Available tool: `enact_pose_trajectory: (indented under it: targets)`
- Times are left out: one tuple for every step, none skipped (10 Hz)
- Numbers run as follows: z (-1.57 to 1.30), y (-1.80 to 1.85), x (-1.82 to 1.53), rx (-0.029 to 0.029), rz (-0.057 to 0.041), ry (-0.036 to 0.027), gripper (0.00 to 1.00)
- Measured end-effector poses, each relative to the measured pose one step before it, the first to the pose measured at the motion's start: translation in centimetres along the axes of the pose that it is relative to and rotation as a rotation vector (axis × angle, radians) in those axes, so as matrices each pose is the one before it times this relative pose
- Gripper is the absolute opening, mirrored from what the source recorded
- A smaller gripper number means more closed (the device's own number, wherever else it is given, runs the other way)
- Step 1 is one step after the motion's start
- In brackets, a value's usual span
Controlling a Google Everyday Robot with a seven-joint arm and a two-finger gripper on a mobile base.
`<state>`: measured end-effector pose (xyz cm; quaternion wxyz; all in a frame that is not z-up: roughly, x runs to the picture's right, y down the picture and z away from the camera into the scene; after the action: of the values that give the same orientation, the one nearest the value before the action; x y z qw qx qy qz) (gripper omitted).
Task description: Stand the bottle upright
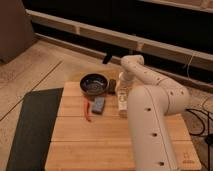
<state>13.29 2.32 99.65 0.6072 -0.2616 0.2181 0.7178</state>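
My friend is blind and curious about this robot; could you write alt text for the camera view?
A white robot arm reaches over a wooden table, its gripper down at a small white bottle. Left of the bottle in the picture sit a blue-grey block and a dark round bowl; a dark mat lies left of the table.
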Motion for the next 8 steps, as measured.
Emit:
enact_pose_trajectory:
  targets:
    - [-0.010,0.108,-0.048,-0.00455,-0.00298,-0.00273,0.46]
    - [-0.066,0.028,-0.076,-0.00225,-0.00288,-0.00350,0.36]
    - [-0.033,0.059,-0.014,-0.00436,-0.00336,-0.00239,0.22]
    - [-0.011,0.188,-0.011,-0.00600,-0.00301,-0.00219,0.11]
    - [0.075,0.104,0.078,-0.00351,-0.00133,0.00094,0.04]
    - [-0.191,0.156,-0.001,-0.00506,-0.00134,-0.00459,0.00]
    - [-0.440,0.131,-0.153,-0.00349,-0.00232,-0.01023,0.00]
    - [-0.804,0.272,-0.369,-0.00977,0.00128,-0.02126,0.00]
